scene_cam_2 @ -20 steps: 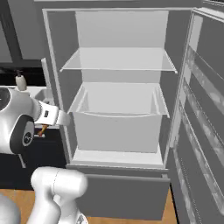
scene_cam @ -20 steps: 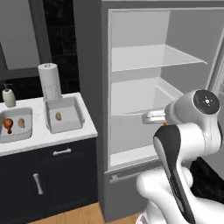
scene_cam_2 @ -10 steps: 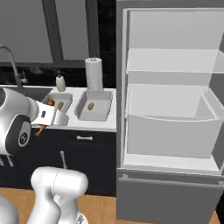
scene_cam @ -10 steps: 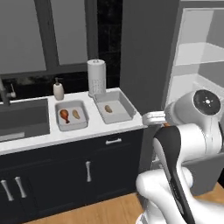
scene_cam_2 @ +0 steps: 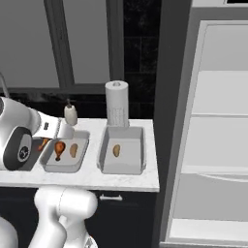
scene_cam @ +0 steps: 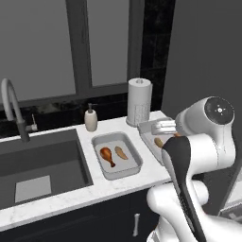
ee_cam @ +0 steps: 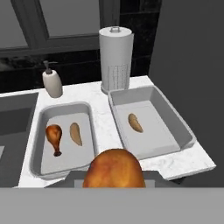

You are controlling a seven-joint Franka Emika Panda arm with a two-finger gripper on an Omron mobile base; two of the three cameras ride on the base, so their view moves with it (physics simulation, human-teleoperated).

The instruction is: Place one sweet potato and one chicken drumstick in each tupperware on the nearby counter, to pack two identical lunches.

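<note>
Item: glossy orange-brown chicken drumstick [ee_cam: 113,168] | State: clamped in closed two-finger gripper [ee_cam: 114,183] | Handling: judged light, firm, slick, best held at thick end | Ahead of hand: right light-grey rectangular tupperware [ee_cam: 186,133] with lone tan sweet potato [ee_cam: 135,123]; left tupperware [ee_cam: 36,131] filled.

Light-grey tupperware [ee_cam: 62,146] on white marble-veined counter [ee_cam: 103,117]; golden-brown drumstick [ee_cam: 54,137].

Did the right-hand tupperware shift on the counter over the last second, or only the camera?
No. The right-hand tupperware sits just in front of the paper towel roll, as before; the whole view shifted because the base drove.
</note>
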